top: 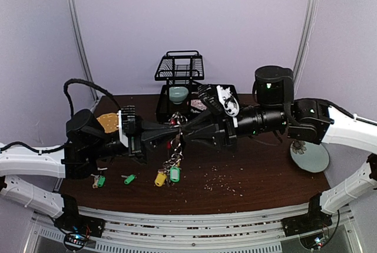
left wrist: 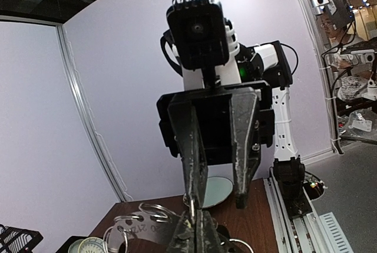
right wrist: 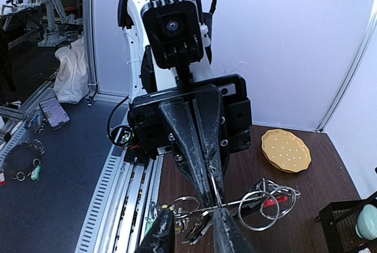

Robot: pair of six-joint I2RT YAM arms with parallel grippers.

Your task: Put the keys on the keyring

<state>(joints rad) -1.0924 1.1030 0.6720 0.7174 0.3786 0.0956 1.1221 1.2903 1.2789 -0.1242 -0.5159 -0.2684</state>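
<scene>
Left claw [right wrist: 211,193]: pinching the keyring [top: 175,145] from its left.
Right claw [left wrist: 218,199]: fingers spread, at the keyring's right.
Loose keys [top: 129,178]: on the table [top: 253,176], below-left of the keyring.

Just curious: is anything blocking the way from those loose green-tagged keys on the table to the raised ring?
Nothing visible does: the keys lie openly on the table, left of the keyring in the left gripper.

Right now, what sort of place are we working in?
Most likely a robotics lab workcell. The dark table is fronted by aluminium rails and closed in by plain booth walls. The right wrist view shows what look like other robot rigs across an open floor.
</scene>
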